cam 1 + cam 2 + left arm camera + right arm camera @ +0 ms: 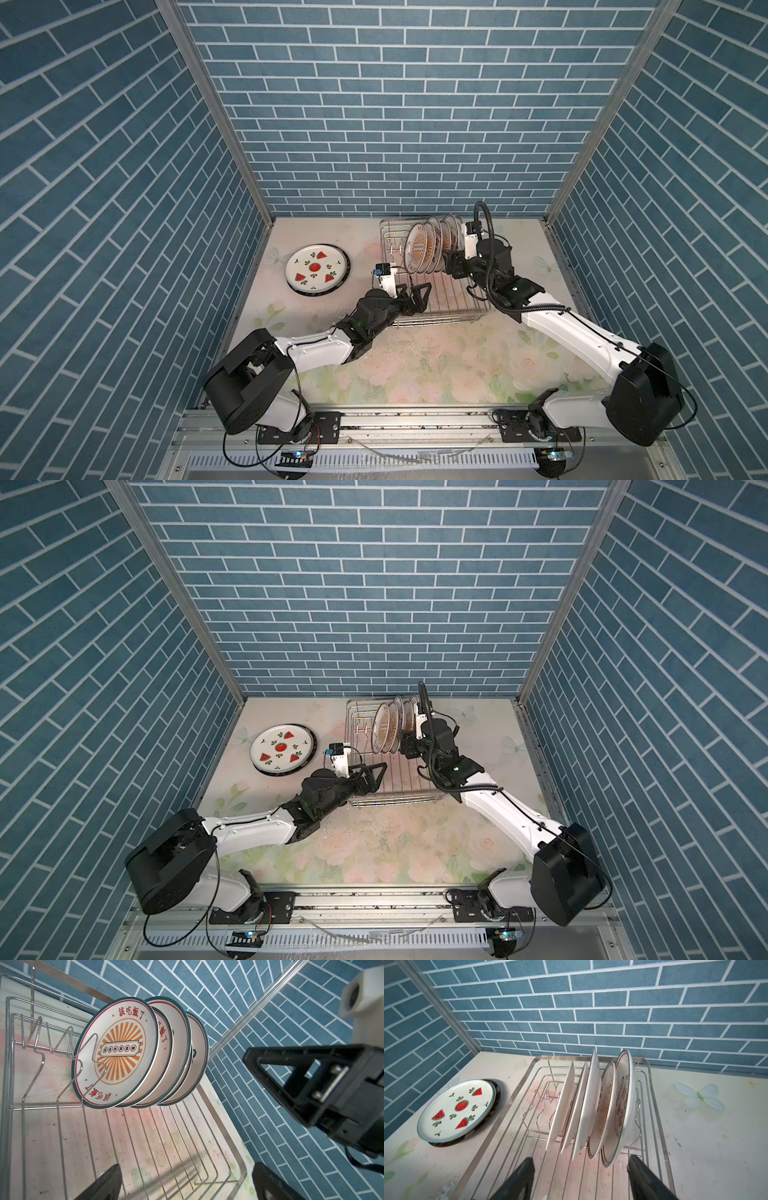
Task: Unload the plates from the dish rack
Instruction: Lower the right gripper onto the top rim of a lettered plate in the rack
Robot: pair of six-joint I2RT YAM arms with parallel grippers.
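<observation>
Right fingers (646, 1178) stand spread and empty, the red-lettered plate (623, 1105) just beyond their tips, nearest of five upright in the dish rack (562, 1057). Left fingers (104, 1185), spread wide, hover at the rack's near end. Farther left, the watermelon plate (454, 1111) tops a dark-rimmed plate (496, 1093) on the bench (706, 1147).

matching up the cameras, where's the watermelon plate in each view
top view: watermelon plate lying flat, left of the dish rack
top view: same place, left of the rack
left wrist: not in it
right wrist: beside the rack
shared landmark: the rack's rim
</observation>
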